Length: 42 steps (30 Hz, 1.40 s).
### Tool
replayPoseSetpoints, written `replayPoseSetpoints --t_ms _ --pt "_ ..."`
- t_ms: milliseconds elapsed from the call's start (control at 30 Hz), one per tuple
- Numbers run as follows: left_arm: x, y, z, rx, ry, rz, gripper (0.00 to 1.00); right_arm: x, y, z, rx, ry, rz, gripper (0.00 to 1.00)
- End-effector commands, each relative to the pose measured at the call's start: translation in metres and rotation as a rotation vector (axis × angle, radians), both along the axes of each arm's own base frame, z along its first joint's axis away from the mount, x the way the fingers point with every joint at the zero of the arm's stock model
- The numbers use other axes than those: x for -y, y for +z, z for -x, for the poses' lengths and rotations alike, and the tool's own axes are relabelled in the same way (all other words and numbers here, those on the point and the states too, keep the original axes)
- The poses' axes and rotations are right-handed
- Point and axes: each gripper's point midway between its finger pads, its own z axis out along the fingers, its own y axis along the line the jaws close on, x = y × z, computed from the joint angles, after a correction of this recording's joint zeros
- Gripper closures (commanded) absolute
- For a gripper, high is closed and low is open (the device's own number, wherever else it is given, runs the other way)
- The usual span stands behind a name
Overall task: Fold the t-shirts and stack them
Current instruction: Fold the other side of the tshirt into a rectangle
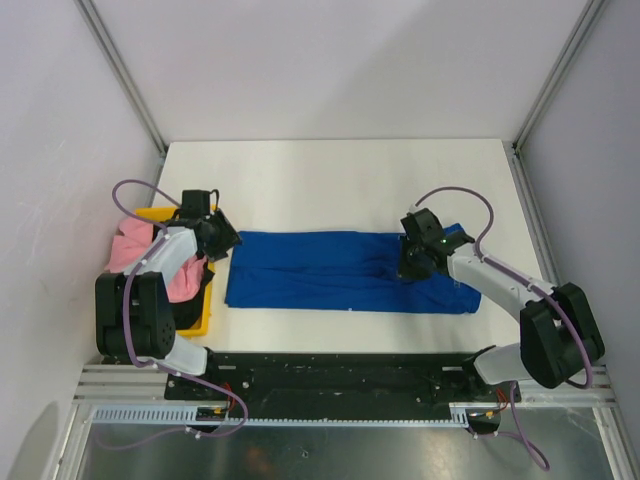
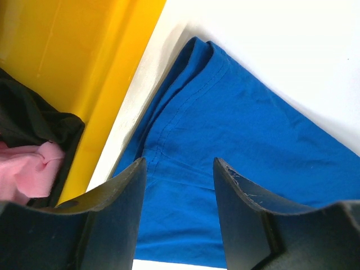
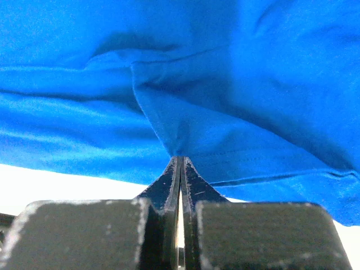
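Note:
A royal-blue t-shirt [image 1: 330, 270] lies as a long flat band across the table's middle. My right gripper [image 1: 410, 262] is down on its right end. In the right wrist view the jaws [image 3: 180, 157] are shut on a pinch of the blue cloth [image 3: 169, 67], which puckers toward the tips. My left gripper [image 1: 222, 240] hovers open over the shirt's left end. Between its fingers [image 2: 180, 163] only the blue cloth [image 2: 236, 124] shows, ungripped. A pink t-shirt [image 1: 125, 248] [image 2: 28, 169] and a black one [image 2: 28, 118] lie bunched in the bin.
A yellow plastic bin [image 1: 205, 312] [image 2: 84, 56] stands at the table's left edge, right beside the blue shirt's left end. White tabletop [image 1: 330, 180] stretches behind the shirt. Metal frame posts [image 1: 125, 75] rise at the back corners.

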Motion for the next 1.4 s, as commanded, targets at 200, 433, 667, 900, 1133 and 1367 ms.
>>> replayPoseSetpoints --t_ms 200,433,667,900,1133,1367 --pt "0.005 0.003 -0.002 0.018 -0.026 0.016 0.45 -0.029 -0.006 0.029 -0.121 -0.009 -0.083 1.0" --pt "0.007 0.003 -0.002 0.018 -0.028 0.024 0.44 -0.042 -0.016 0.028 -0.156 -0.019 -0.123 1.0" --pt "0.013 0.003 -0.002 0.017 -0.046 0.028 0.44 -0.045 -0.008 0.026 -0.121 -0.004 -0.136 0.73" --pt "0.029 0.009 -0.004 0.032 -0.099 0.041 0.43 0.007 0.03 -0.013 0.02 -0.158 -0.165 0.57" --pt "0.047 0.009 -0.017 0.025 -0.109 0.063 0.46 0.096 0.039 -0.071 0.191 -0.413 -0.06 0.58" --pt "0.051 0.004 -0.057 0.013 -0.072 0.07 0.57 0.139 0.028 -0.115 0.261 -0.493 -0.07 0.59"
